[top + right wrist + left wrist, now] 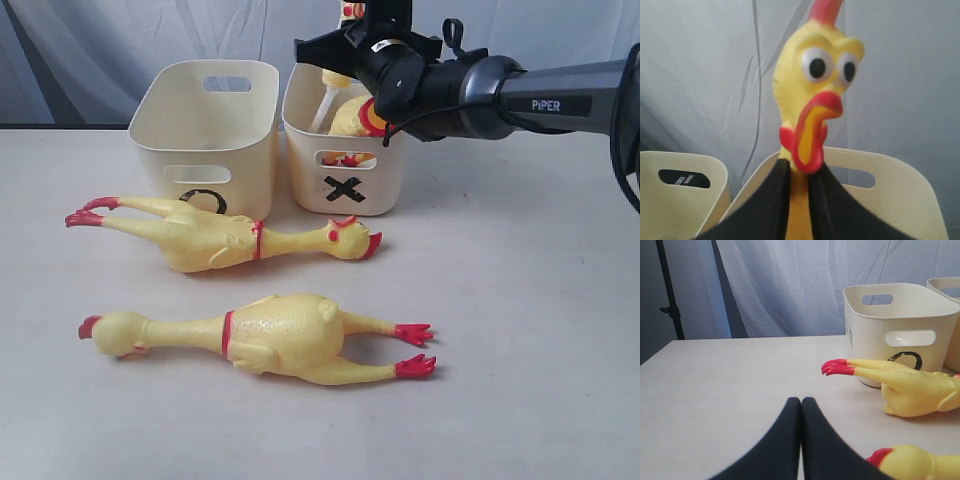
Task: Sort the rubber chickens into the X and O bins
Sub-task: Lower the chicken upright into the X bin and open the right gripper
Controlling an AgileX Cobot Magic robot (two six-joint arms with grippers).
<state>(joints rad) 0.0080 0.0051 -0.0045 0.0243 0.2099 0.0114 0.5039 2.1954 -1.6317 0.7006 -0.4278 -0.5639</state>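
Standing upright in the X bin (385,185), the rubber chicken (815,75) has its neck pinched in the barely parted right claw (801,167), body straight below it. The left claw (801,401) hangs shut and empty, well above the desk (715,390).

2 chickens (215,238) (270,335) flat by O bin (200,120); 3rd chicken (350,118) upright in X bin (385,185).

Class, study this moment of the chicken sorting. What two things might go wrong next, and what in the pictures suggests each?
1. The right gripper pinches the held chicken only by its thin neck above the X bin; the neck might slip or the toy topple over the rim.
2. The chicken nearest the bins lies close in front of the O bin, so grasping it may nudge that bin.
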